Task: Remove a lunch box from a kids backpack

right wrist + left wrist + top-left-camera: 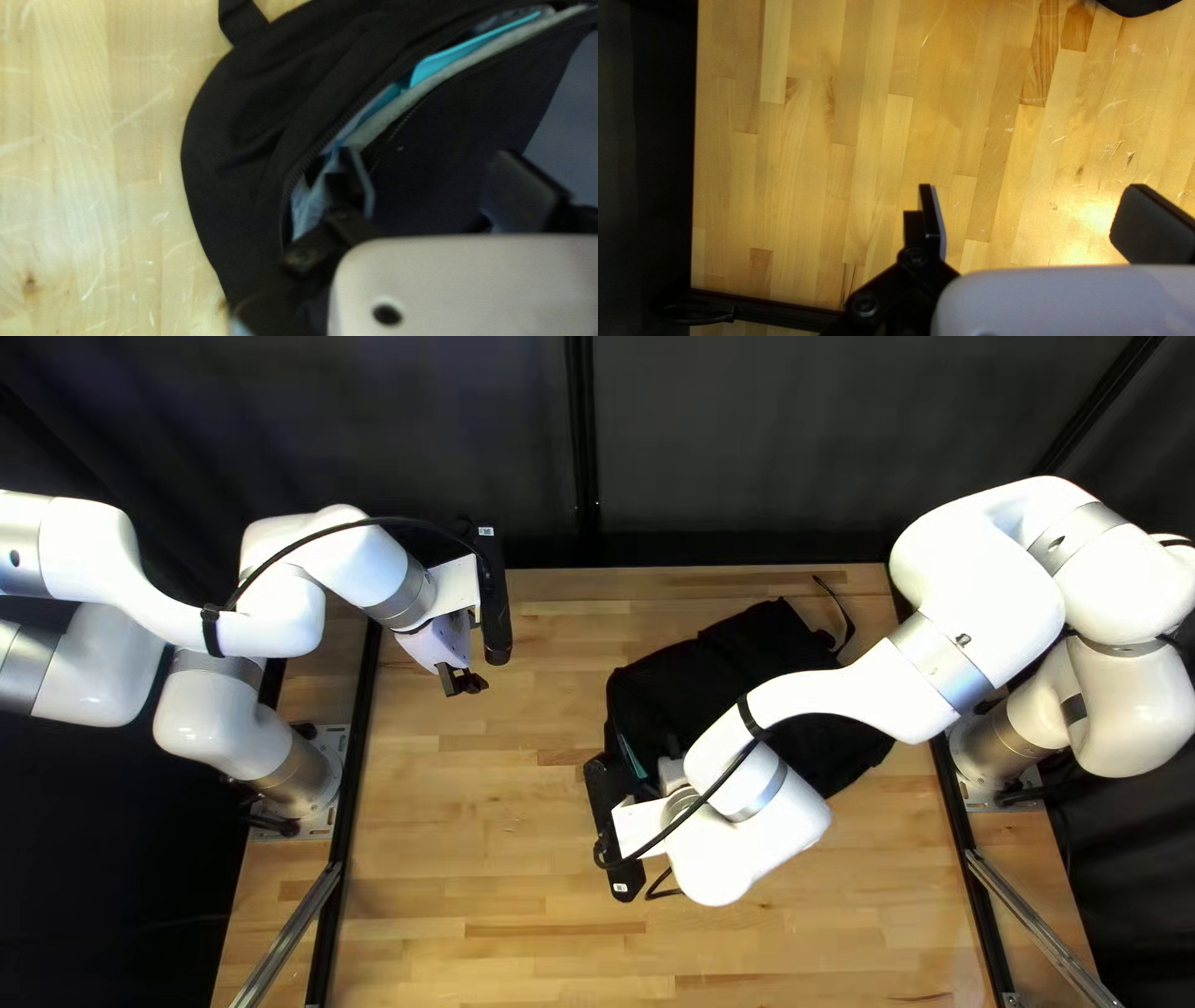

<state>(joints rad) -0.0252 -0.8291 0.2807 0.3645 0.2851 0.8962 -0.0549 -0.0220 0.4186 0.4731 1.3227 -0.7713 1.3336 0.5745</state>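
Left of the black cloth backpack [710, 666], the white left arm [249, 629] holds its left pincer [466, 685] above the pale wooden table [473, 834]. From above its gap is hard to judge; the left wrist view shows the two black fingers [927, 218] spread wide, with only air between them. That view also catches a rounded black edge [1139, 6] that I cannot identify.

The backpack lies on the table, and the white right arm [984, 573] reaches across it to the right pincer [672, 774] at the backpack's left end. The top left view hides those fingertips; the right wrist view shows the right pincer [436, 186] wide open and gripping nothing, one finger [358, 183] at the unzipped mouth, the other over the backpack's dark panel. It also reveals pale blue lining [311, 211] and a flat turquoise piece [445, 60] inside the mouth. Whether that is the lunch box, I cannot tell.
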